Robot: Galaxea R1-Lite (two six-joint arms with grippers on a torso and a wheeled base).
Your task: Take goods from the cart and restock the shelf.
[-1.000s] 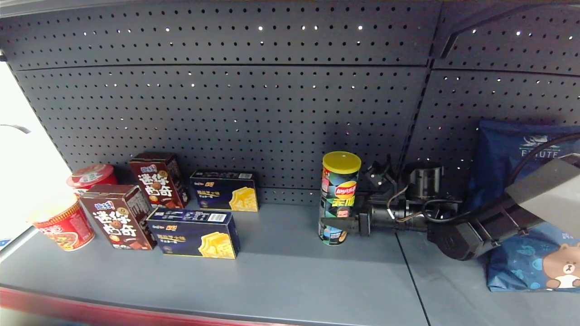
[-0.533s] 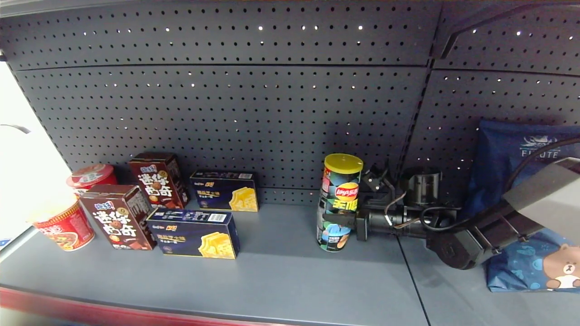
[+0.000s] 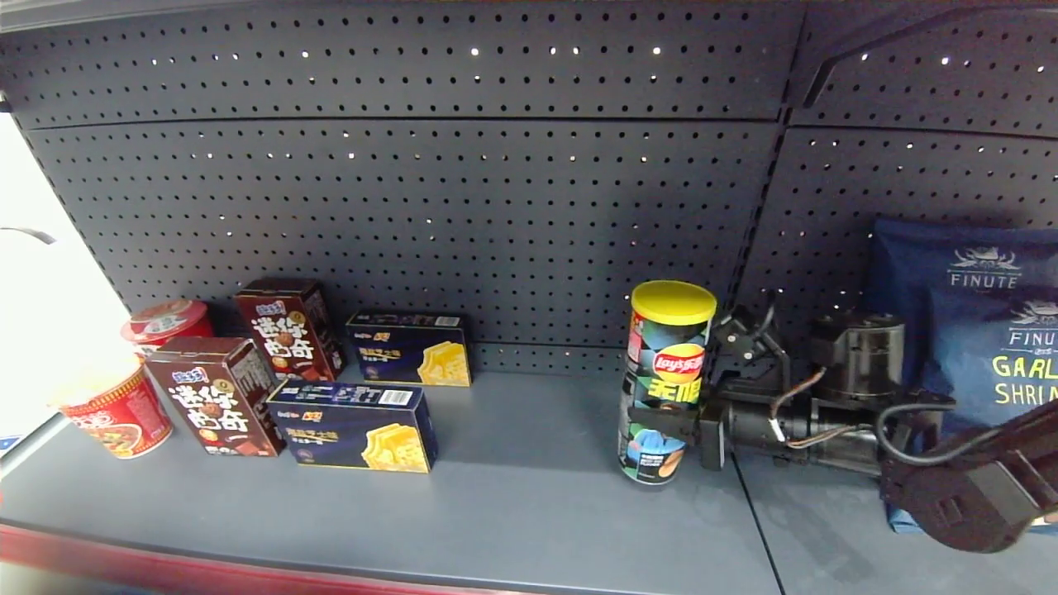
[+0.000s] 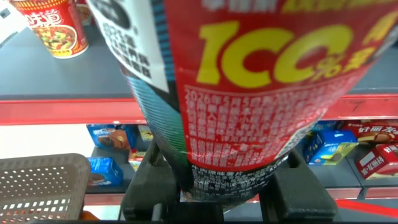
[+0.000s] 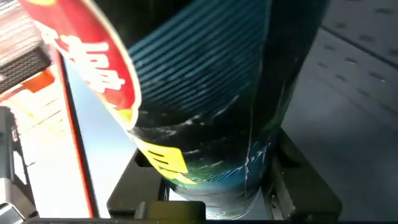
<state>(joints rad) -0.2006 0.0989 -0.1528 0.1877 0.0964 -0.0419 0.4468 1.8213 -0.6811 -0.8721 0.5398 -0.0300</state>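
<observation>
Chips can (image 3: 666, 364), yellow lid up, is upright at the middle of the shelf (image 3: 512, 521), just in front of the pegboard back (image 3: 413, 207). The right gripper (image 3: 661, 423) is clamped round its lower half from the right! Whether its base touches the board, I can't tell. Blue snack bags (image 3: 984, 330) sit behind that arm, and dark blue boxes (image 3: 355, 426) lie well apart to the left. Meanwhile the left gripper (image 4: 225, 193) squeezes a red-labelled tube (image 4: 249, 93) tight between its fingers.
</observation>
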